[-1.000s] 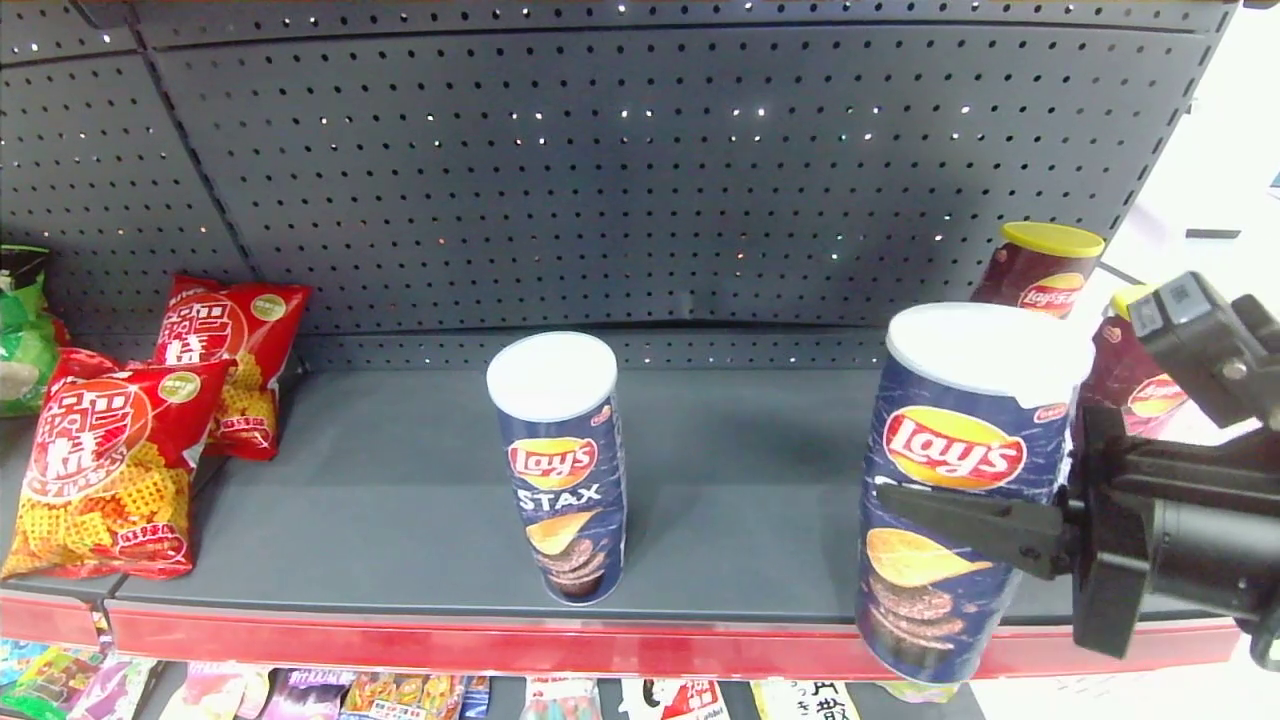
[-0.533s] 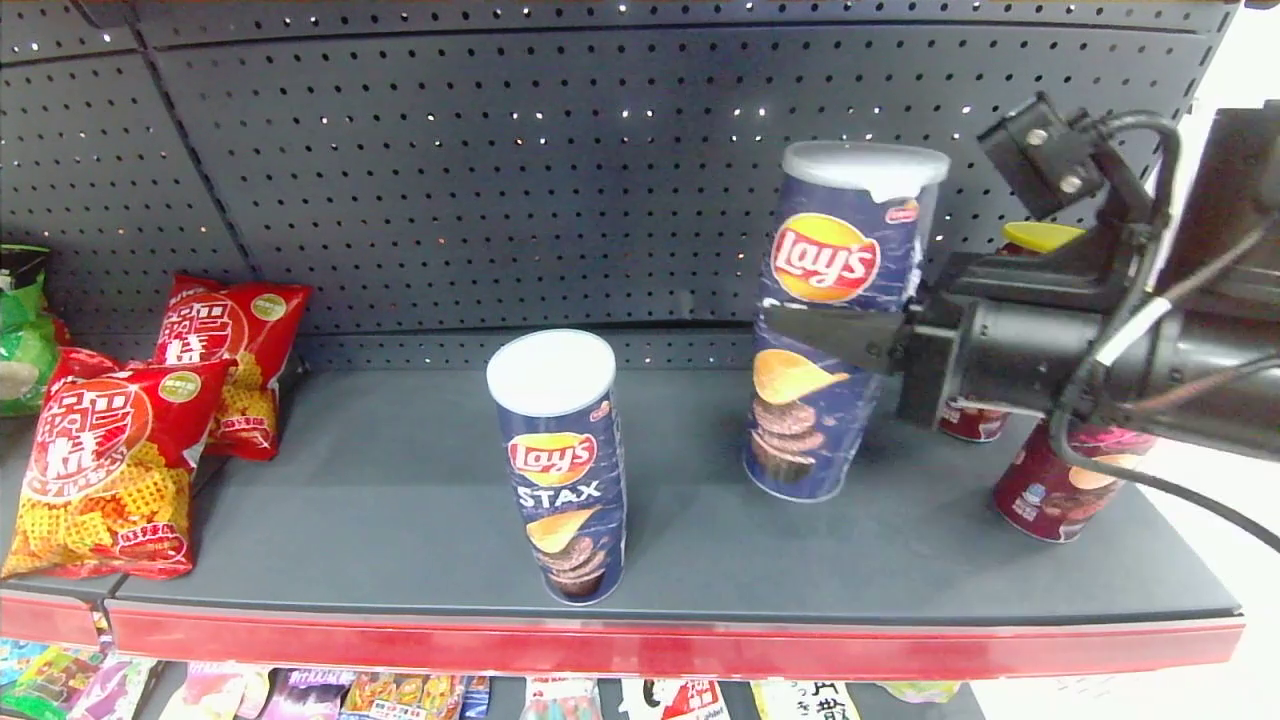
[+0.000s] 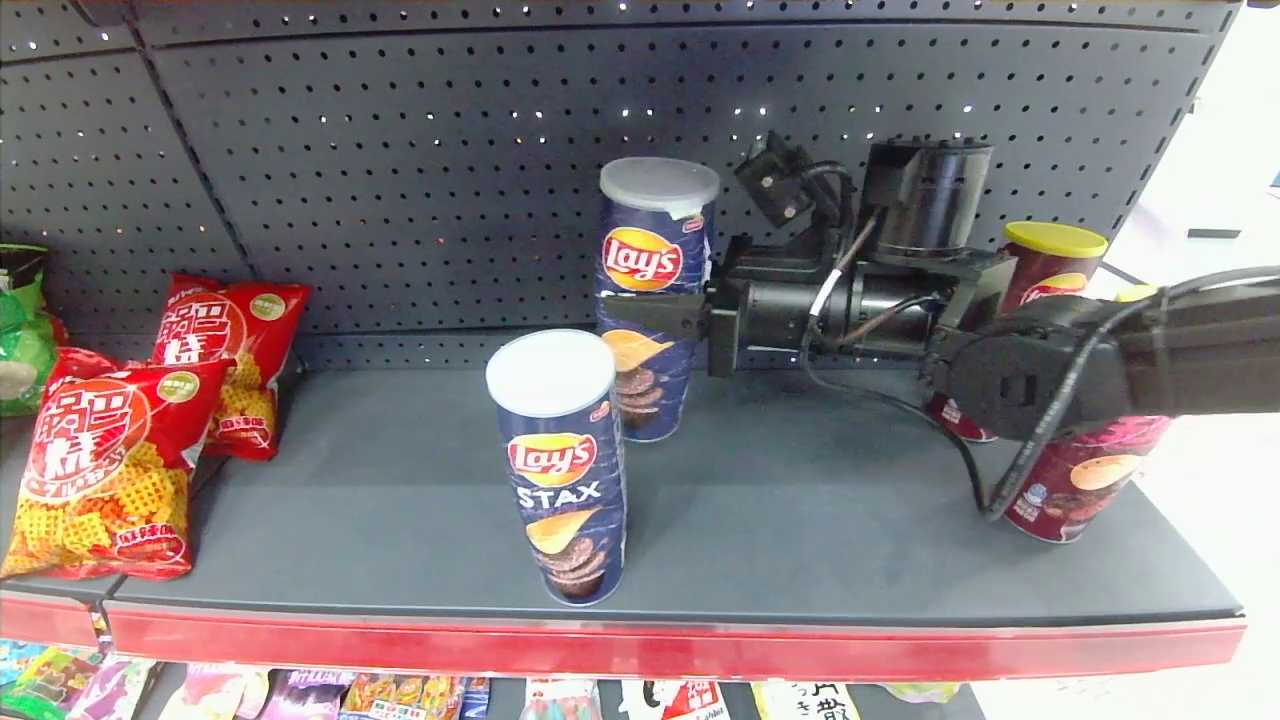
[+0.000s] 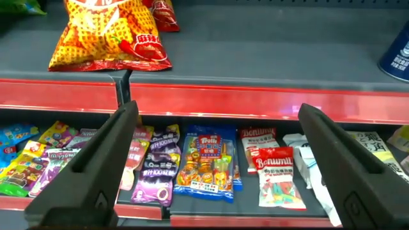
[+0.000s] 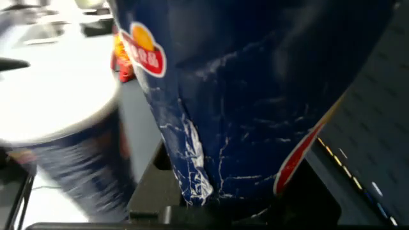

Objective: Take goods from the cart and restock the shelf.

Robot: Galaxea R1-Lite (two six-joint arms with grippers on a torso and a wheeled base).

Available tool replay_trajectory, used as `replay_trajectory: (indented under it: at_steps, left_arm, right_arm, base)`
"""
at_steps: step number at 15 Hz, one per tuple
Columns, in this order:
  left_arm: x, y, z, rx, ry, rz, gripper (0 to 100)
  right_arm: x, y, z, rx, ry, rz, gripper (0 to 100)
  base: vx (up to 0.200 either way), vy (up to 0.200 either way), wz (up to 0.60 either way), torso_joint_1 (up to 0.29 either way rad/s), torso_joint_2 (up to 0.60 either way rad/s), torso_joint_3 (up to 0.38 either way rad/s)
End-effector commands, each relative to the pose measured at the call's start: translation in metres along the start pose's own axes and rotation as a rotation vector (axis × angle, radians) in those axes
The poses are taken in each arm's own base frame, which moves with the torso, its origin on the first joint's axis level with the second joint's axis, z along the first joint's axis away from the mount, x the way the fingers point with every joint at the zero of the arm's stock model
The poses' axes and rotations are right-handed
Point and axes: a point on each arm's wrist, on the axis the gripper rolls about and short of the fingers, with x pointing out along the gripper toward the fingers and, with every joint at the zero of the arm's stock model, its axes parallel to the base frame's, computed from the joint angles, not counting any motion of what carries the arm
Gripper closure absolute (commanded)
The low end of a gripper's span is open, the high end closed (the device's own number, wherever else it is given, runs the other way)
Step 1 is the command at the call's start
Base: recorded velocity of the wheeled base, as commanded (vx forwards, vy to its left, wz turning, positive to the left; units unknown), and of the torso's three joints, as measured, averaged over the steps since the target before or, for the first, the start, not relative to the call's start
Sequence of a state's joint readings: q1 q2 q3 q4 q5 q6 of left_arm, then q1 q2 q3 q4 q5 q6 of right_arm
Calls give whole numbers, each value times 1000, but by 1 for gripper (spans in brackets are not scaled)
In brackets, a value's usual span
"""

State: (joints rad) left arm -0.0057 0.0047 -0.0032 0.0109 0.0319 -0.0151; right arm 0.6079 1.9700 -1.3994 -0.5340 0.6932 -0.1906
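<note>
The flat grey metal shelf [image 3: 800, 540] with its perforated back panel [image 3: 400, 180] carries crinkly red snack bags [image 3: 100, 470] at 9 o'clock and maroon, yellow-lidded tubes [image 3: 1080, 480] at 3 o'clock. The right gripper [image 3: 655, 305] pinches a tall blue cylindrical chip can [image 3: 640, 265] upright near the back panel, at 1 o'clock of a matching white-lidded can [image 3: 565, 470] by the front edge. The left gripper [image 4: 217, 107], dark wedge-shaped fingers spread wide, hangs before glossy candy packets [image 4: 208, 163].

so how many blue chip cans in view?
2. Front can stands centre on the shelf; rear can, behind it, is in the right gripper. The arm may hide more.
</note>
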Motion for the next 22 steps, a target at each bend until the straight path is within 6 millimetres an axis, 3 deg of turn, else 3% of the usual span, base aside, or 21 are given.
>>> replay_trajectory:
  at_steps: [1,6,10,12,15,22]
  left_arm:
    - [0,0,0,0,3,0,0]
    - [0,0,0,0,3,0,0]
    - [0,0,0,0,3,0,0]
    - [0,0,0,0,3,0,0]
    - [0,0,0,0,3,0,0]
    - [0,0,0,0,1,0,0]
  right_arm:
    - [30,-20,-30,13,12,47,100]
    - [42,-36,-52,58,37,132,100]
    - [38,-42,-55,80,90,114,100]
    - [47,-47,-49,88,82,72,100]
    - [54,-44,-44,102,68,77,100]
    - [68,-43,-63,114,81,103,100]
  base:
    - [0,0,0,0,0,0]
    - [0,0,0,0,0,0]
    - [0,0,0,0,0,0]
    - [0,0,0,0,0,0]
    - [0,0,0,0,0,0]
    - [0,0,0,0,0,0]
